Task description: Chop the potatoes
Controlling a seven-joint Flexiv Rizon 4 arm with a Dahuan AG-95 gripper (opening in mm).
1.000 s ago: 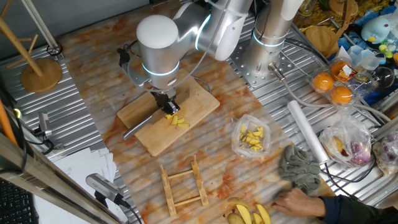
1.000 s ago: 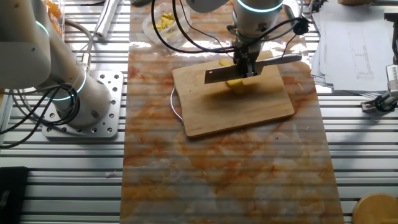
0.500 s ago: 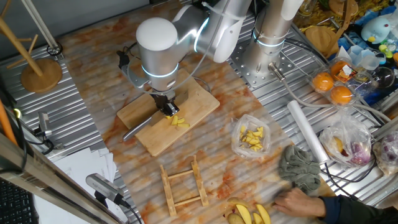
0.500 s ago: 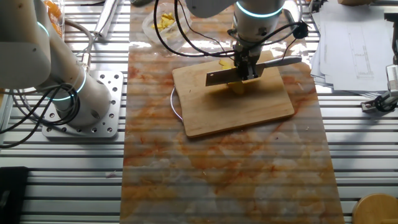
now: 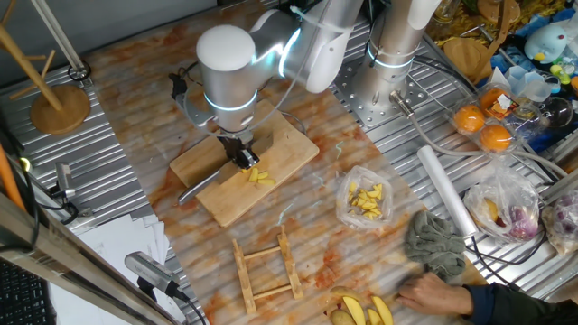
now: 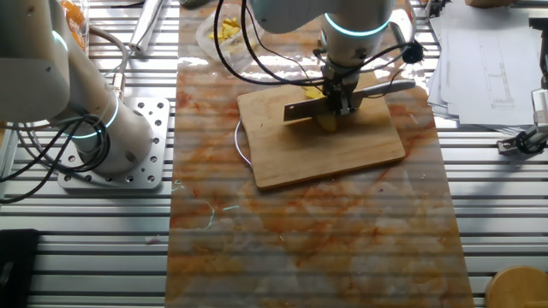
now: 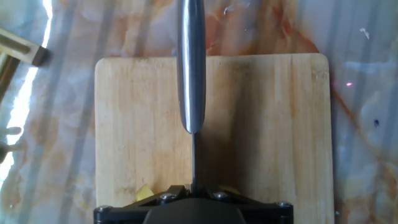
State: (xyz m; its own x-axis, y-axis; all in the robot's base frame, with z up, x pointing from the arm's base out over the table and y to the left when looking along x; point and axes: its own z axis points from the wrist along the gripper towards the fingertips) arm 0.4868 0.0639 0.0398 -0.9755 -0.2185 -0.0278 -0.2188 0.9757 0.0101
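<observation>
The potatoes are cut into short yellow sticks and chunks (image 5: 260, 176) on the wooden cutting board (image 5: 293, 144), just right of my gripper (image 5: 241, 155). In the other fixed view the pieces (image 6: 326, 121) lie under and beside the blade. My gripper (image 6: 343, 99) is shut on a knife, with its blade (image 6: 303, 109) flat-side on over the board (image 6: 342, 154) and its silver handle (image 6: 390, 85) sticking out. The hand view looks along the knife handle (image 7: 191, 62) from the gripper (image 7: 194, 188); a yellow bit (image 7: 143, 192) peeks out at the lower left.
A clear bag of yellow chunks (image 5: 366, 200) lies right of the board. A wooden rack (image 5: 266, 265), a grey cloth (image 5: 436, 244), a person's hand (image 5: 432, 293) and yellow wedges (image 5: 363, 311) lie near the front. A second arm's base (image 6: 103, 128) stands beside the mat.
The knife and gripper have shifted very slightly, the blade sitting a little lower over the potato pieces. The pieces have stayed where they were.
</observation>
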